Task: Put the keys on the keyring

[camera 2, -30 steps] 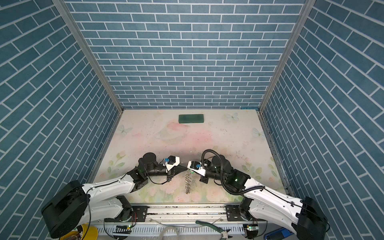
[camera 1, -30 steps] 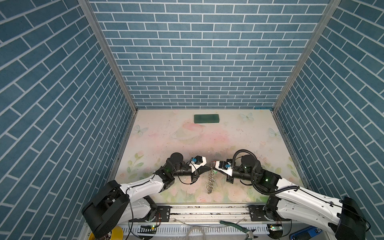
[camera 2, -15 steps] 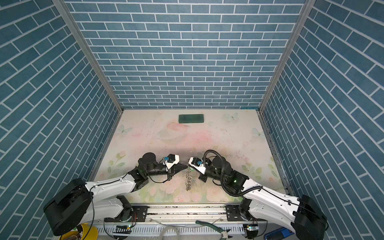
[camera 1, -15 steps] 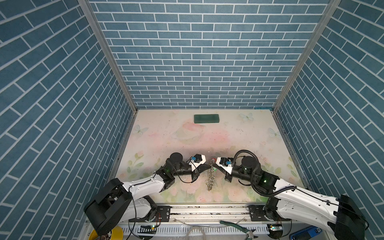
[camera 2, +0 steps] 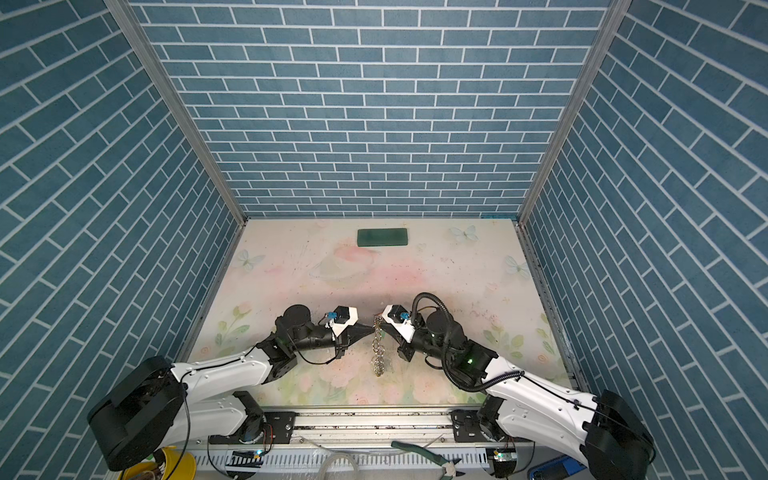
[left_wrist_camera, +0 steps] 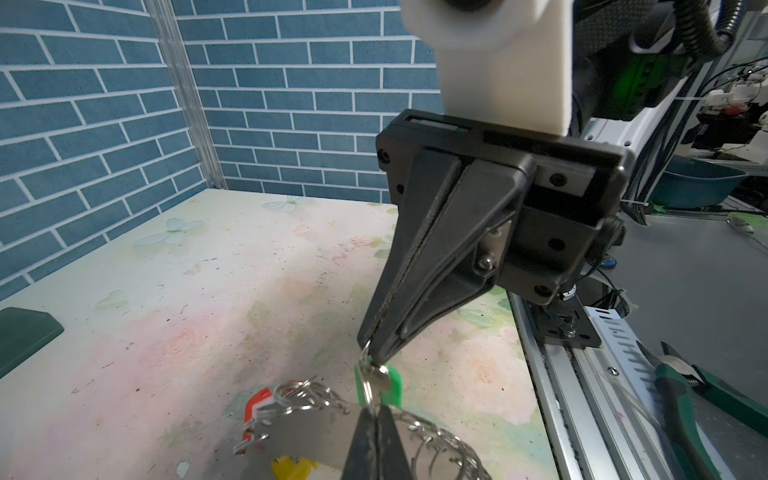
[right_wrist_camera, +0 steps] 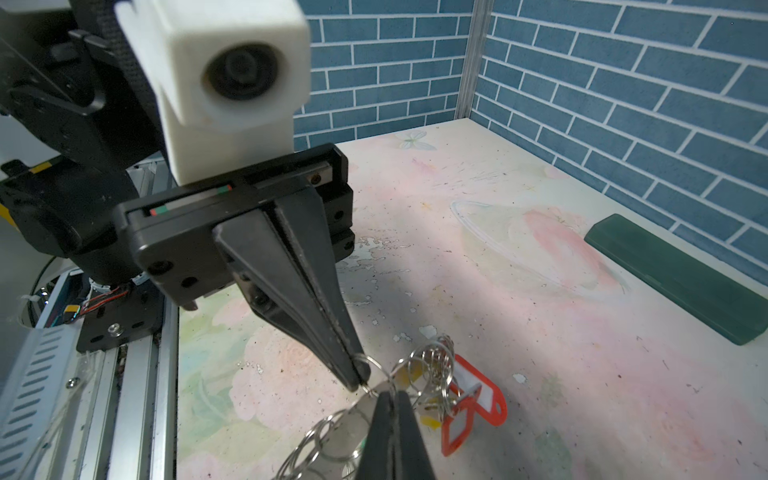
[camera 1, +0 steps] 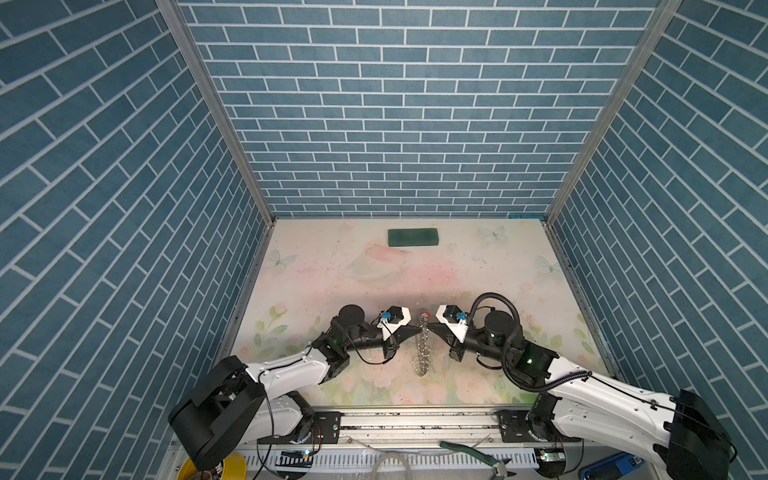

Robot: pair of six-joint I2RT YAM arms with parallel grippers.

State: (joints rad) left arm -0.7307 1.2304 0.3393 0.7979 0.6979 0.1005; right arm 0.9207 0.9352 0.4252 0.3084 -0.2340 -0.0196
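Though both arms have moved a little, left gripper (right_wrist_camera: pixel 358 375) and right gripper (left_wrist_camera: pixel 371 354) stay pinched shut on the keyring (camera 1: pixel 422 353), hanging between them over the desk (camera 1: pixel 478 270); the green key's (left_wrist_camera: pixel 393 384) threading looks unfinished.

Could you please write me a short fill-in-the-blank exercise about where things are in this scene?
1. The left gripper and the right gripper are both ___ on small rings of the keyring.
2. The dark green block lies near the ___ wall.
3. In the left wrist view, the tag just below the right gripper's tip is ___.
Missing words: shut; back; green.
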